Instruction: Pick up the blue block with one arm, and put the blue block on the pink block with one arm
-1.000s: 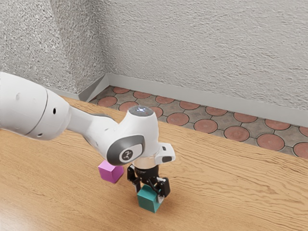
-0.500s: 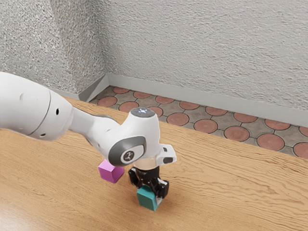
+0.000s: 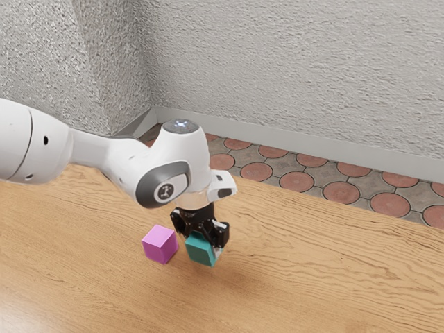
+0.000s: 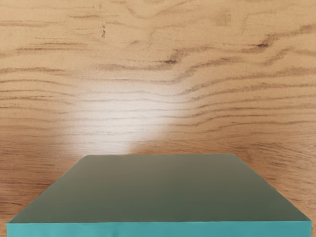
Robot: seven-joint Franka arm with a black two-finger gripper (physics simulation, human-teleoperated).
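Exterior view first: the gripper (image 3: pixel 202 241) points straight down, and its two black fingers (image 3: pixel 220 234) are drawn in narrow and clamp the blue block (image 3: pixel 200 252) from two sides near its top. The block looks more blue-green than blue. It sits slightly tilted in the grip and seems to hang just above the table (image 3: pixel 333 270), though the gap beneath it is hard to make out.

The pink block (image 3: pixel 159 244) rests on the wood just to the exterior view's left of the held block, close to it but apart.

Above the hand, a rounded grey-and-white wrist joint (image 3: pixel 170 184) carries the gripper. From it the white arm (image 3: pixel 90 156) runs back and up toward the exterior view's left, ending in a thick upper link at the picture's edge.

On the far side of the table lies a floor (image 3: pixel 312 177) of round reddish tiles, and behind it stands a rough grey wall (image 3: pixel 291 62) that meets another wall in a corner.

In the wrist view the blue block (image 4: pixel 158 192) lies directly under the hand as a broad dark face with a bright blue-green edge. Beyond it is the table (image 4: pixel 158 59), with a pale patch of light on the grain.
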